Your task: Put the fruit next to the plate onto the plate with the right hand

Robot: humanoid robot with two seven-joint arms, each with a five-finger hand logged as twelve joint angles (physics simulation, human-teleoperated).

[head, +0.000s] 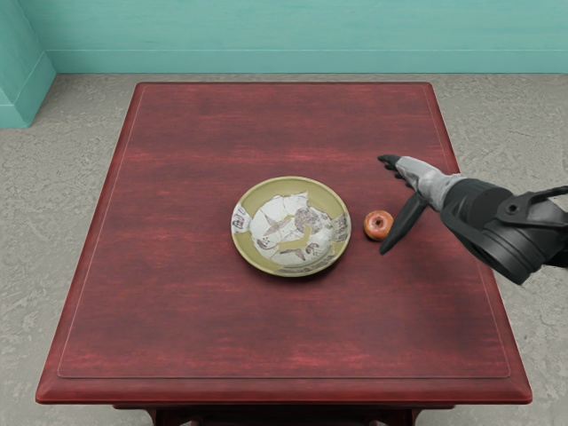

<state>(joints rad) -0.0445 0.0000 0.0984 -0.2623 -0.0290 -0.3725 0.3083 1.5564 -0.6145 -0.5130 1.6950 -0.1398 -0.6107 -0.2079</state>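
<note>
Head view looks down at a slant on a dark red wooden tabletop (pixel 177 302) that stands on a speckled grey floor (pixel 53 177), with a teal wall (pixel 266 35) behind it. A round plate (pixel 306 183) sits near the middle of the tabletop; its rim is olive and its centre bears a pale painted pattern. Nothing lies on it. The fruit (pixel 379 224), small, round and orange-red with a lighter spot on top, rests on the tabletop just beside the plate on its right, with a narrow strip of wood showing between the two. The right arm comes in from the picture's right edge, its forearm dark and bulky, narrowing to the grey right hand (pixel 419 182), which is just to the right of the fruit. Its fingers (pixel 399 229) are spread and hold nothing: one dark digit points down along the fruit's right side, its tip close to the fruit, though whether it touches cannot be told, while the others reach out toward the far side of the tabletop.
</note>
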